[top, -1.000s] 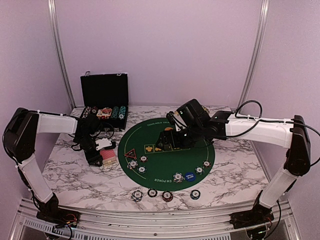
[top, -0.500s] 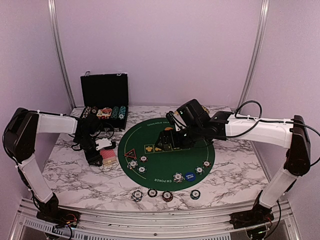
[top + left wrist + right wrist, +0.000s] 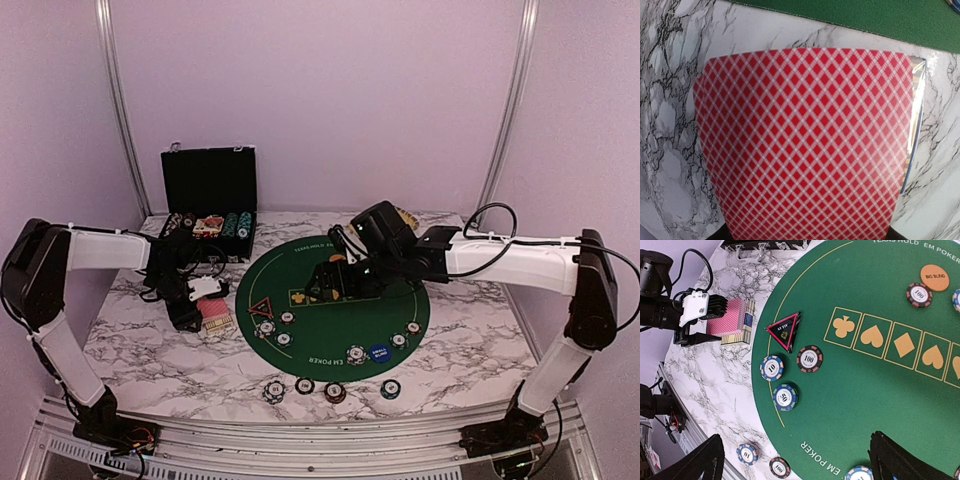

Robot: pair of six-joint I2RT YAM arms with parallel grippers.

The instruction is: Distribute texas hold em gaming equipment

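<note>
Indoors, lilac walls [image 3: 320,100] back a marble table [image 3: 470,340], green mat [image 3: 340,322], poker chips [image 3: 357,354]

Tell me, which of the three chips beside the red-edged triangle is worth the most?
The dark red-striped chip marked 100, farthest in on the green mat. The blue-striped chip reads 10 and the green-striped chip reads 50.

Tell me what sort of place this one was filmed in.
Most likely a robot test cell staged as a poker table: lilac walls with aluminium frame posts, a marble-patterned tabletop, and a green Texas Hold'em mat with poker chips, playing cards beside it and an open black chip case behind.
</note>
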